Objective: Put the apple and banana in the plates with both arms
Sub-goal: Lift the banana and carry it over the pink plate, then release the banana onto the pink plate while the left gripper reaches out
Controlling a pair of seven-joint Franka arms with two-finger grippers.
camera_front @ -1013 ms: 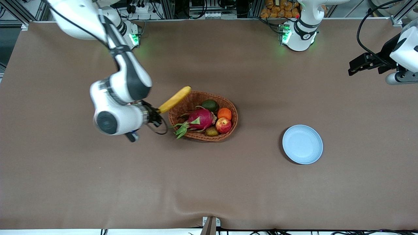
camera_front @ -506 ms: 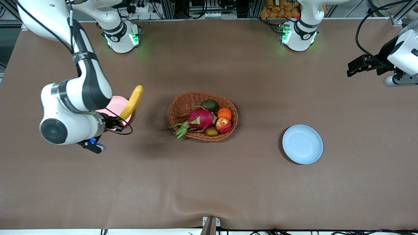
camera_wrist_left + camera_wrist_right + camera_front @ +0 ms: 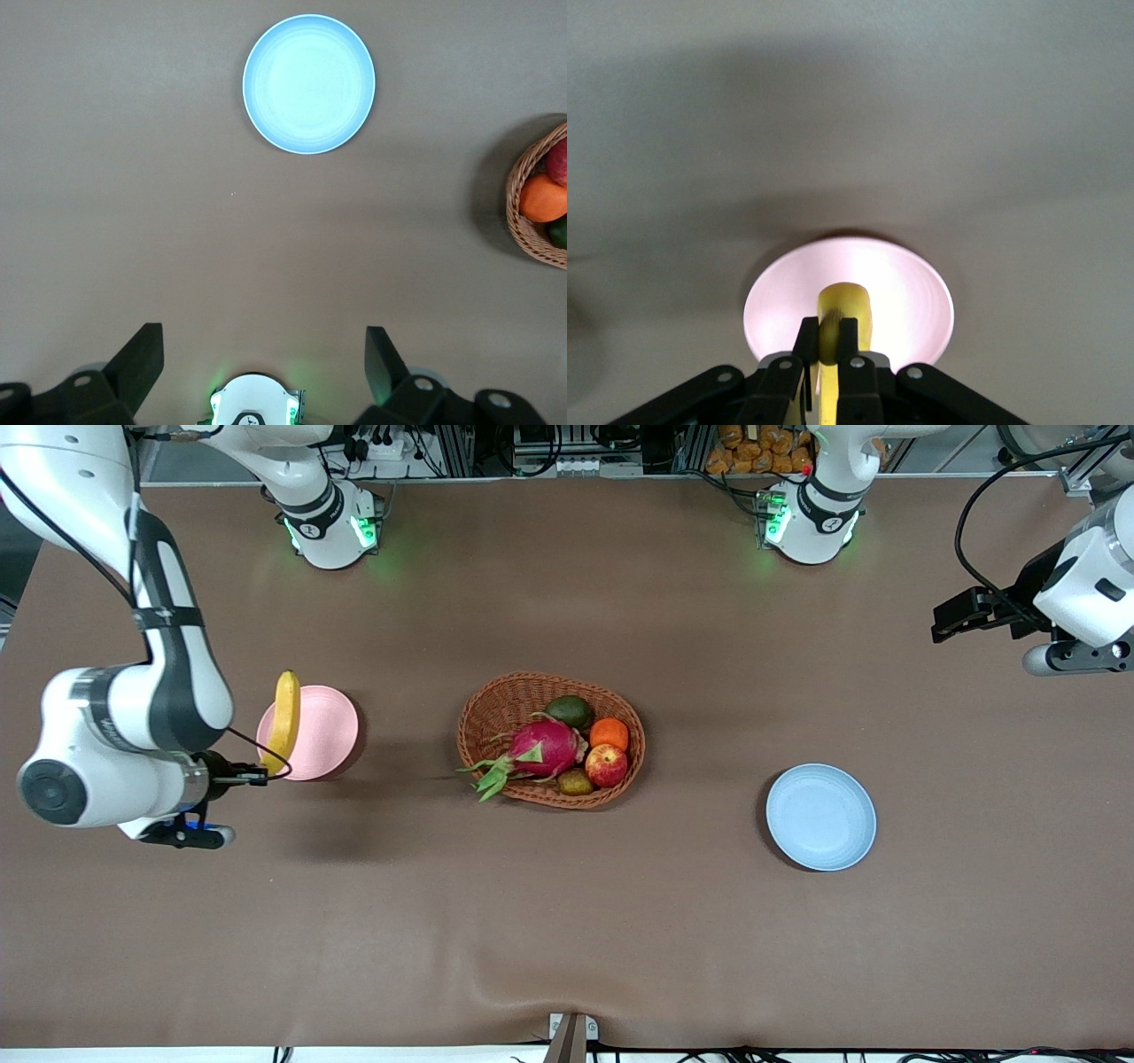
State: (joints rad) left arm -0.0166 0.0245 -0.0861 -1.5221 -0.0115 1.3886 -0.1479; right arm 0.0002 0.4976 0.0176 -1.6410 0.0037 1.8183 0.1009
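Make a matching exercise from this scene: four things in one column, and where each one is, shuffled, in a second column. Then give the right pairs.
Things:
1. banana
2. apple
3. blue plate
4. left end effector

Places or states:
A. in the wicker basket, beside the orange
B. bare on the table, toward the left arm's end
C. held by the right end effector over the pink plate
D. open and holding nothing, up over the table

Pairs: 1-C, 2-A, 3-B, 4-D

right gripper (image 3: 824, 350) clamps banana (image 3: 843, 310) | over pink plate (image 3: 912, 301) (airborne)
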